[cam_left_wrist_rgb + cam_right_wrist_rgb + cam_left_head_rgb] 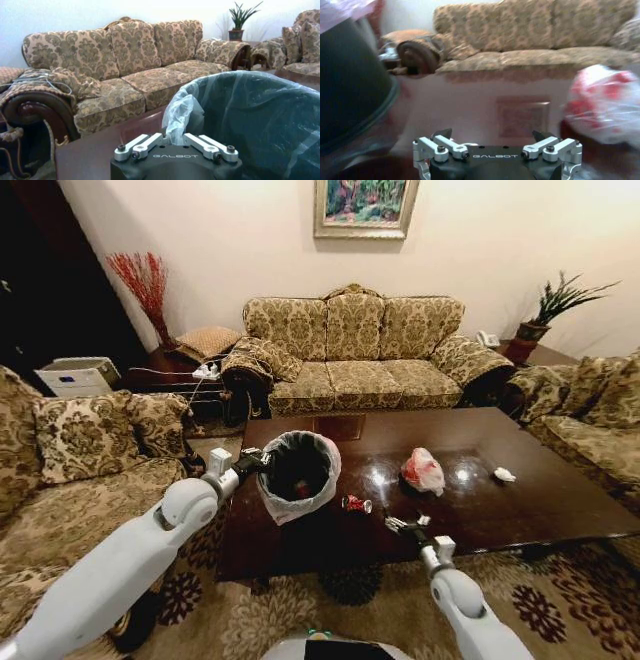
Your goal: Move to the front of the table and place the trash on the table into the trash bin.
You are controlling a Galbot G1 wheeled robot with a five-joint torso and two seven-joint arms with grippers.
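The trash bin (318, 448), dark with a grey-white liner, hangs tilted just above the near left part of the dark table (540, 510). My left gripper (250, 462) is shut on the bin's liner rim (175, 120). Something red lies inside the bin. Three pieces of trash lie on the table: a small red-white can (355, 504), a pink-white bag bundle (423, 470) and a white paper wad (504, 474). My right gripper (405, 525) hovers open over the table's near edge, just right of the can. In the right wrist view, this gripper (492, 134) is between the bin (350, 93) and the bag (605, 105).
Patterned sofas surround the table: one at the back (355, 355), one on the left (80, 460), one on the right (600, 410). A side table with cables (200, 375) stands at the back left. Patterned carpet (540, 600) lies in front of the table.
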